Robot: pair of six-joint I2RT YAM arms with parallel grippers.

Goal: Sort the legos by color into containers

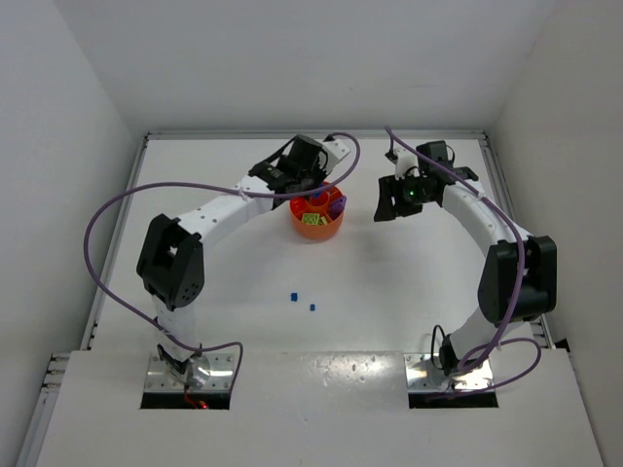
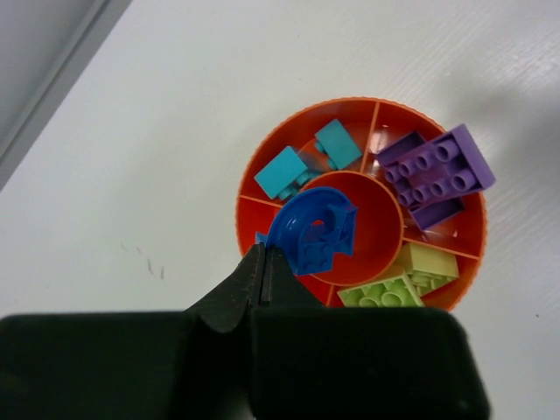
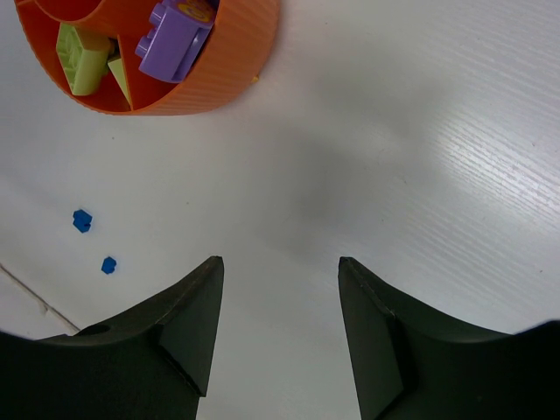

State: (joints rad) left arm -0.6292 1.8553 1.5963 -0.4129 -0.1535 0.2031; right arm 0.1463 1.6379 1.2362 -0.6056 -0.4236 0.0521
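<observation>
Lego in hand: a blue rounded piece (image 2: 313,232), pinched at its edge by my left pincer (image 2: 262,262), clenched tight over the rim of the central cup (image 2: 376,229) of the orange tray (image 2: 239,210). Teal bricks (image 2: 284,172), purple bricks (image 2: 437,171) and yellow-green bricks (image 2: 394,289) lie in separate wedges around it. Two tiny blue bits (image 3: 81,220) sit on the table (image 3: 394,131), well apart from the tray. My right pincer (image 3: 280,262) hangs near the tray, spread and grasping nothing.

glossy ribbed orange plastic tray (image 3: 236,52), shiny plastic legos (image 2: 437,171), faintly grained white table (image 3: 420,131)
</observation>
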